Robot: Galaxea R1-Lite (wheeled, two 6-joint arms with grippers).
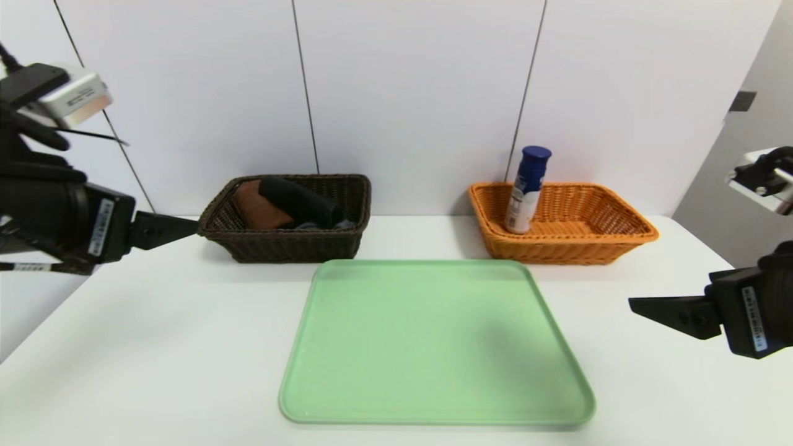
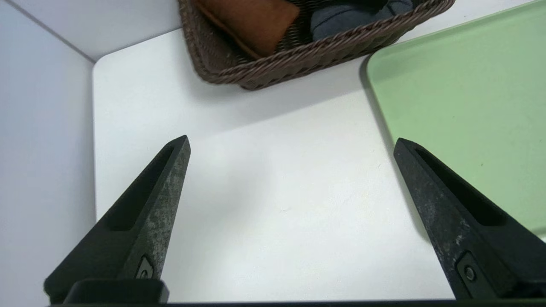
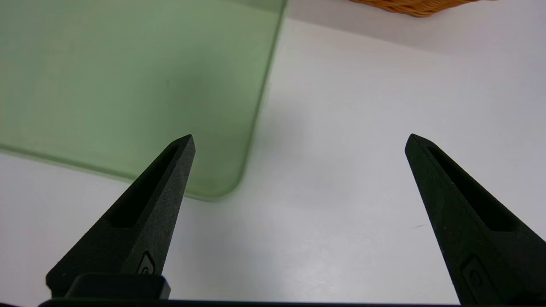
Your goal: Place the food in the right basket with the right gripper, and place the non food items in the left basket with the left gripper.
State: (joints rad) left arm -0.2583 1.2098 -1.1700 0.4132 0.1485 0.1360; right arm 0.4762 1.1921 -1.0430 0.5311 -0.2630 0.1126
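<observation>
Your bottle (image 1: 525,189) stands in the orange basket (image 1: 570,255), near its left end, leaning a little with its blue cap well above the rim; being tall and slim, it would probably tip if the basket were knocked or dragged. Across the desk (image 1: 161,347), the brown towel (image 1: 257,207) and the black towel (image 1: 297,199) lie in the dark basket (image 1: 288,248), with a grey cloth (image 2: 341,20) low beside them. The sorting looks done to me, so the likeliest trouble comes from moving an arm that has no more work. Your left tool (image 2: 292,138) is wide open and empty, over the desk on the near side of the dark basket; swing it inward or forward while low and a tip could catch the woven rim and drag the basket, towels and all. Your right tool (image 3: 300,136) is also spread wide with nothing in it, beyond the right side of the green tray (image 1: 433,347); sweep it inward too low and it could clip the tray's edge, or push forward and jolt the orange basket. Lift both straight up before you draw them back.
</observation>
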